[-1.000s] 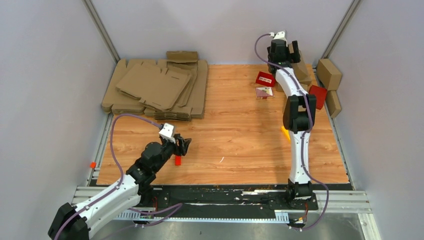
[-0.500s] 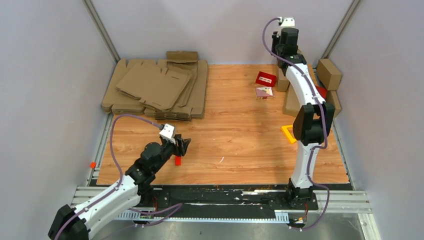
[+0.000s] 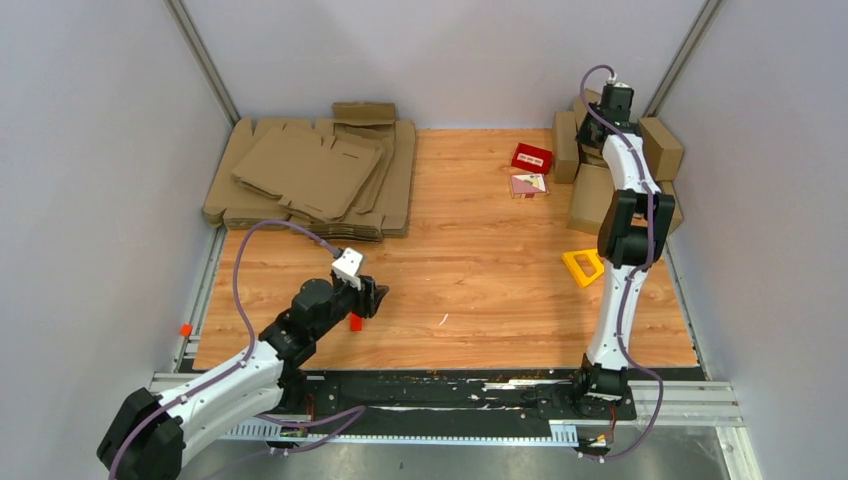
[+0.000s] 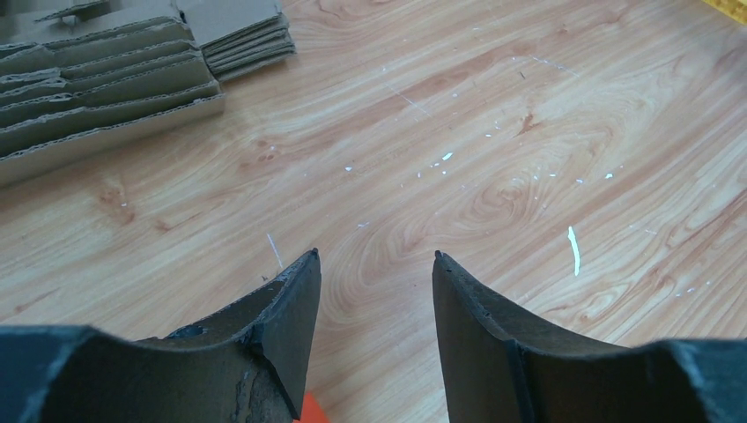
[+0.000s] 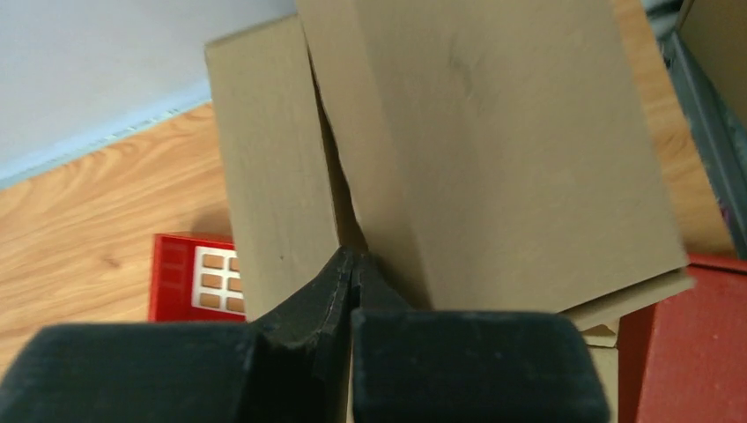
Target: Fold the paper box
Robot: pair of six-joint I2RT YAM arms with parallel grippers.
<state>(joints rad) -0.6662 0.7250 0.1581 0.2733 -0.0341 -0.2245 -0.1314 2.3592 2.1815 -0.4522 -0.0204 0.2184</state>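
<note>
At about one o'clock on the table [image 3: 470, 260], close to the back corner, I am seeing my right pincer [image 5: 352, 262] with its fingers pressed together on nothing, the tips nosing into the seam between two folded cartons [image 5: 493, 150]. My worry is that seam: if I am pulling back carelessly, the closed tips could be prying a flap open or shoving one carton sideways, and the arm's elbow is hanging just beside more cartons near two o'clock, so a wide swing could be knocking them about. The paper box [image 3: 310, 170] I am meant to fold is lying flat and askew on top of a stack of brown sheets [image 3: 240, 205] at ten to eleven o'clock, well apart from both arms. My left pincer [image 4: 375, 256] is hovering spread over bare wood at around seven o'clock, gripping nothing, with a small red piece [image 3: 355, 322] just beside it that I could be nudging on the way out. Thinking of the top sheet, I am judging that it could drag its neighbours along. A small red box, a pale printed one and a yellow frame [image 3: 583, 266] are sitting between the right arm and the table's middle, crowding the folding space.
</note>
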